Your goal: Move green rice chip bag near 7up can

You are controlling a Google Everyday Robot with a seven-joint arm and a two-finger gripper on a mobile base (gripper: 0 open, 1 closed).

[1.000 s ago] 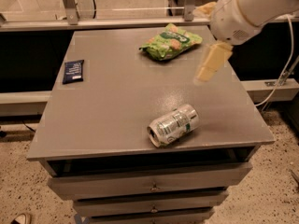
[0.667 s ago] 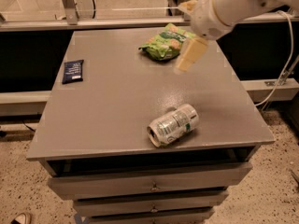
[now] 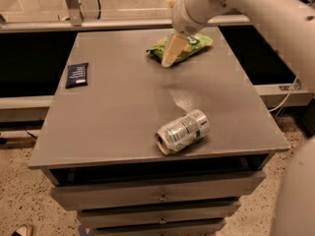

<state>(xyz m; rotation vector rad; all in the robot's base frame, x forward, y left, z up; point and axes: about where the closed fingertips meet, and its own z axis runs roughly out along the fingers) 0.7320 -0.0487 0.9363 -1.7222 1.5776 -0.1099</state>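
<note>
The green rice chip bag (image 3: pixel 193 44) lies at the far middle of the grey table (image 3: pixel 113 112). It is crinkly light green with a dark label. My gripper (image 3: pixel 170 53) hangs from the white arm at the upper right. Its pale fingers (image 3: pixel 173 48) point down over the left part of the bag and hide it. The 7up can (image 3: pixel 182 131) lies on its side near the table's front right, silver with green markings, well apart from the bag and the gripper.
A small flat dark blue packet (image 3: pixel 77 74) lies near the table's left edge. Drawers (image 3: pixel 157 196) are under the tabletop. A glass railing (image 3: pixel 78 4) runs behind the table. The white arm (image 3: pixel 256 14) crosses the upper right corner.
The gripper has moved left and toward the far edge, from beside the bag's right to over the bag's left part. The bag and can have not moved.
</note>
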